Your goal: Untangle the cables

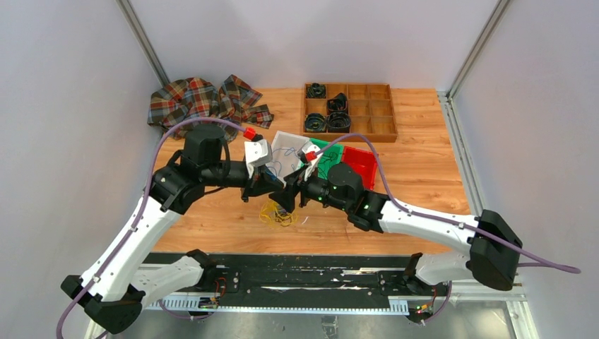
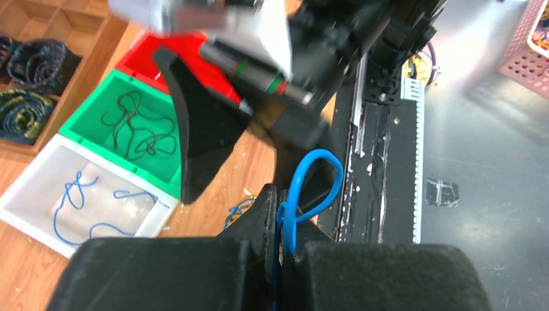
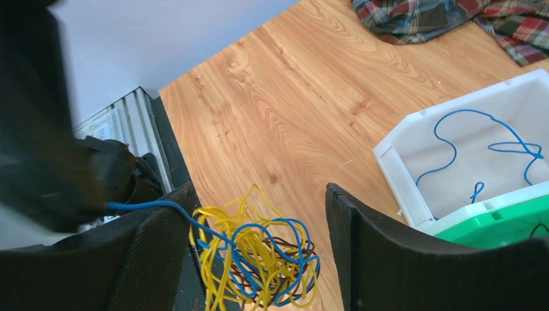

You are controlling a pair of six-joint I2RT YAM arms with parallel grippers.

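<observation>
The cables [image 1: 277,214] are a small clump of yellow, blue and dark brown strands hanging above the wooden table, just in front of both grippers. In the right wrist view the clump [image 3: 259,259] hangs between the wide-apart fingers [image 3: 362,246] of my right gripper [image 3: 259,194], which is open and not gripping it. One blue cable [image 3: 152,206] runs from the clump off to the left. My left gripper [image 2: 288,223] is shut on a blue cable loop [image 2: 315,184] that sticks out above its jaws. In the top view the left gripper [image 1: 267,182] and right gripper [image 1: 292,192] are close together.
A white bin [image 1: 282,138] holds blue cables, a green bin [image 1: 332,157] holds a black cable, and a red bin [image 1: 362,164] stands beside them. A wooden divided tray [image 1: 367,109] with black coiled rolls is behind. A plaid cloth [image 1: 205,101] lies at the back left.
</observation>
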